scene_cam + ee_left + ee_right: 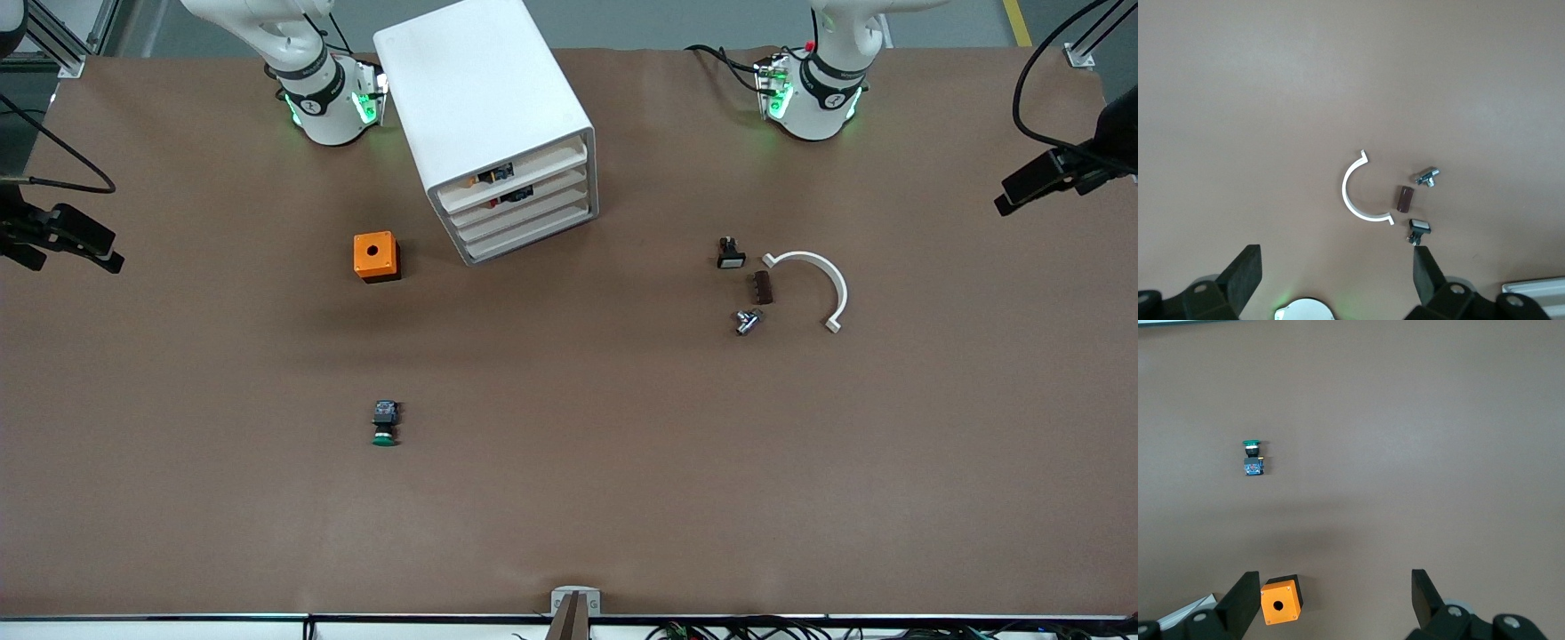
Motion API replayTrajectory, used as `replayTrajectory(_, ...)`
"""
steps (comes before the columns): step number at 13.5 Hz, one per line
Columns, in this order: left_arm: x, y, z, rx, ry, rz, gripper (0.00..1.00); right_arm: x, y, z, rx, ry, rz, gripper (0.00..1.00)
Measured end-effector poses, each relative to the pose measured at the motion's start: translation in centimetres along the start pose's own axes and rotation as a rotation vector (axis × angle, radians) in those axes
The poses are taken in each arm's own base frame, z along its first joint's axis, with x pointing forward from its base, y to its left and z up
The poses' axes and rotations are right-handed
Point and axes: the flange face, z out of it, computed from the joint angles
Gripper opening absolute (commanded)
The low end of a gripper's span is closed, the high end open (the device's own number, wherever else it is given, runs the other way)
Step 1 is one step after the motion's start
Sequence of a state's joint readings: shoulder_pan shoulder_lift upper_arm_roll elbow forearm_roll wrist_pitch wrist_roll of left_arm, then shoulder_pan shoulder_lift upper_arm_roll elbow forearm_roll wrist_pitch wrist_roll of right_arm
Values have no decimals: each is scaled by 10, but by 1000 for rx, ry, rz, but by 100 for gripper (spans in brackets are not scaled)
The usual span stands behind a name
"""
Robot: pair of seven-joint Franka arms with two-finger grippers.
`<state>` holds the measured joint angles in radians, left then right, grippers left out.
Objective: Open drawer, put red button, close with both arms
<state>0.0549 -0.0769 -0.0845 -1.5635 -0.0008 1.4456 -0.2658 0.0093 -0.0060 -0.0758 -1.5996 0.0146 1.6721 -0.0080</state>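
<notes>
Four shut drawers [524, 213], two spread grippers [1335, 267] [1331, 587]

My cabinet [493, 124] stands between my two bases. The box [376, 256] lies beside it, and the button [385, 423] lies nearer the front camera than the box.

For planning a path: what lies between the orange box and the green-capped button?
Only bare table, as the front view shows, between orange box and green-capped button.
</notes>
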Motion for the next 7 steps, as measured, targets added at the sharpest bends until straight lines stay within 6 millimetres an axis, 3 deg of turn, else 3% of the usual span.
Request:
replayTrajectory(3,-24,0,4,5,12,20,100,0,0,0,0,0,0,100)
replayTrajectory(7,-29,17,8,6,30,62,100,0,0,0,0,0,0,100)
